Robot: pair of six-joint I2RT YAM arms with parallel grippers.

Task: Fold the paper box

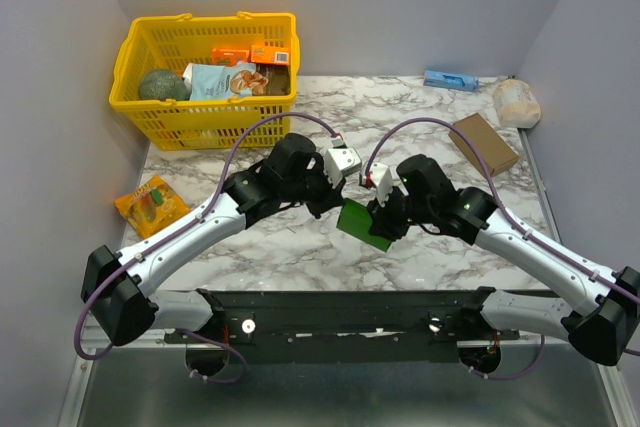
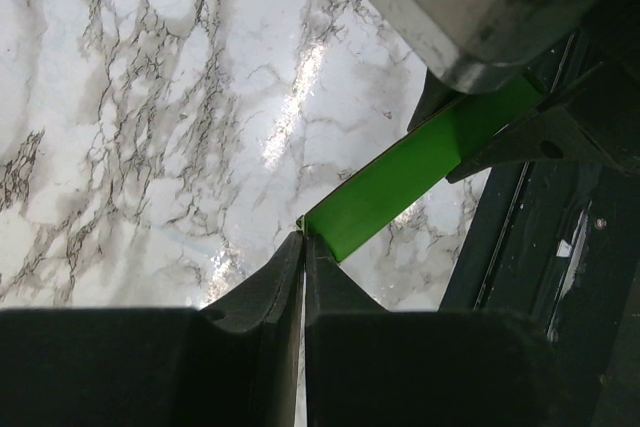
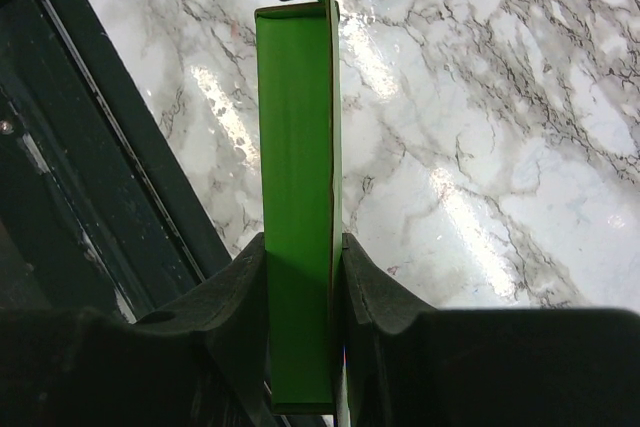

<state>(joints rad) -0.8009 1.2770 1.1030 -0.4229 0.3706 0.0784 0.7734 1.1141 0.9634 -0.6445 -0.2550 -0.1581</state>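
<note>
One paper box [image 3: 295,127] | green, creased | left gripper [image 2: 303,244], right gripper [image 3: 302,250] pinching

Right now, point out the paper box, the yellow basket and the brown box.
paper box [image 1: 361,223]: top view, middle of its green face.
yellow basket [image 1: 210,119]: top view, near wall.
brown box [image 1: 484,143]: top view, top face.

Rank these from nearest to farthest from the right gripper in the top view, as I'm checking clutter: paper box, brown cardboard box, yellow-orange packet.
1. paper box, clamped in the right gripper, table centre.
2. brown cardboard box, back right.
3. yellow-orange packet, far left.
</note>
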